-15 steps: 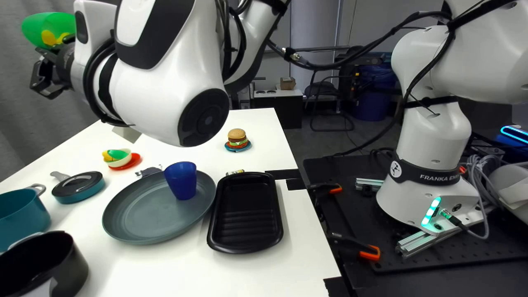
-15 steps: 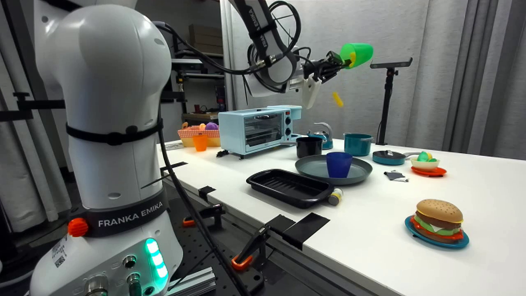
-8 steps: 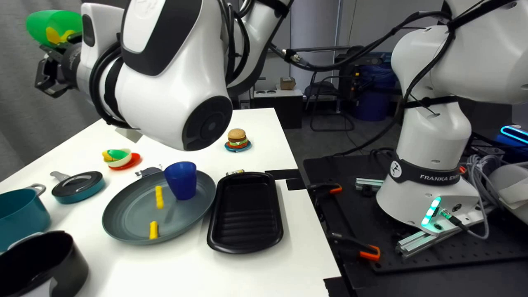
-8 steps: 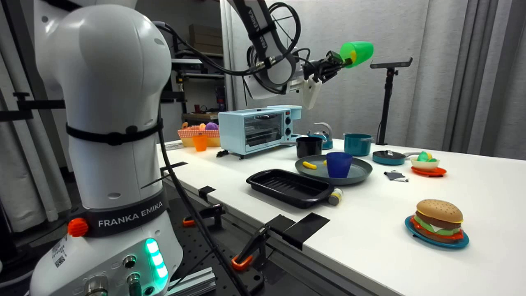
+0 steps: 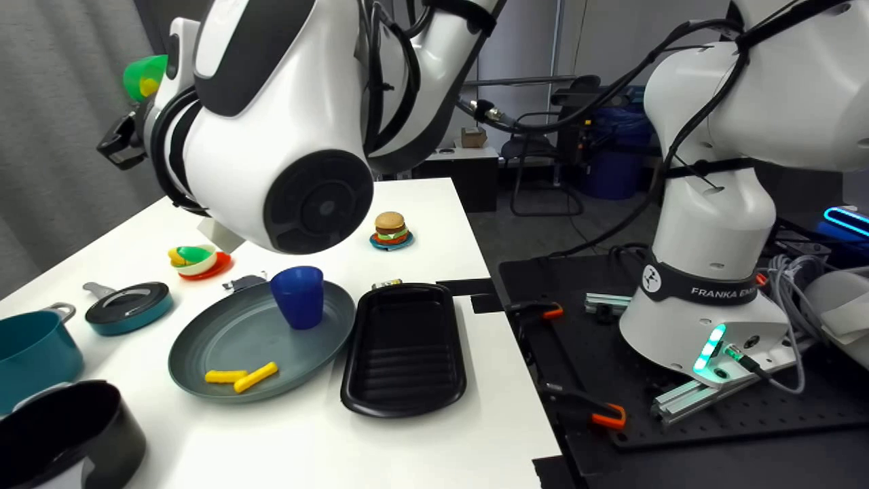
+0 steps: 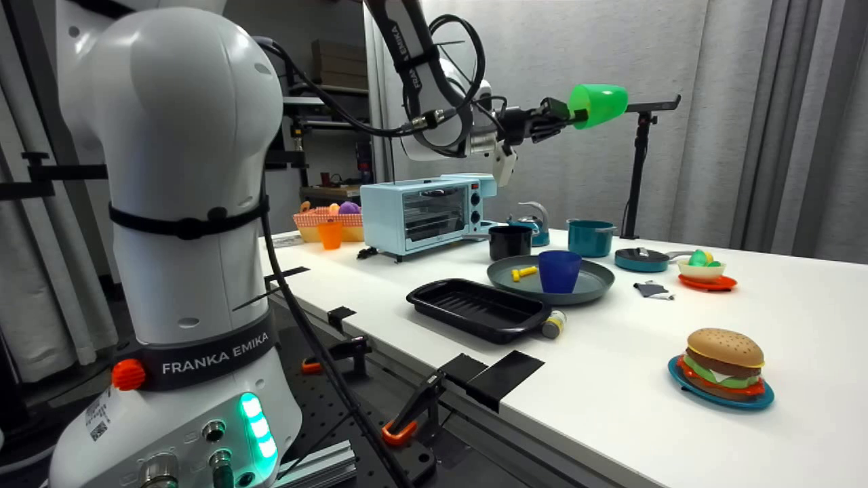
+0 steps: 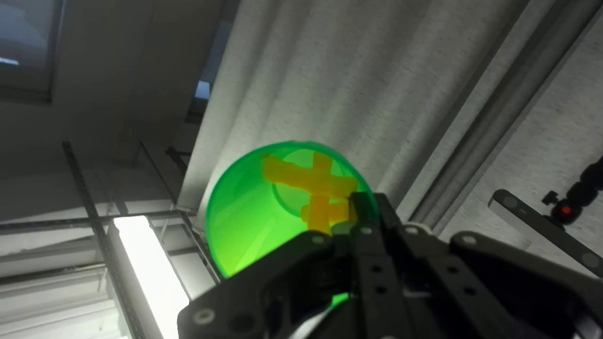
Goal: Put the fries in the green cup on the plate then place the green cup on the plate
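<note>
My gripper point(image 6: 576, 115) is shut on the wall of the green cup point(image 6: 600, 105), one finger inside and one outside, as the wrist view point(image 7: 370, 202) shows. The cup is tipped on its side high above the table, its mouth toward the gripper. Several fries point(image 7: 306, 179) lie crossed inside the cup in the wrist view; yellow also shows in the cup in an exterior view point(image 5: 148, 86). Two fries point(image 5: 256, 377) lie on the plate point(image 5: 231, 339) near its rim. Both fries and plate also show in an exterior view point(image 6: 525, 272).
A dark blue cup point(image 5: 299, 299) stands on the plate. A black tray point(image 5: 407, 346) is beside it. A black pot point(image 5: 75, 428), teal pot point(image 5: 34, 353), pan point(image 5: 129, 305), bowl point(image 5: 197, 259) and toy burger point(image 5: 390, 227) stand around. A blue toaster oven point(image 6: 430, 213) is behind.
Two fries fell from the tipped cup onto the plate; one was in mid-air a second ago. They rolled closer together. The gripper and cup then shifted and turned; the cup lies more level.
</note>
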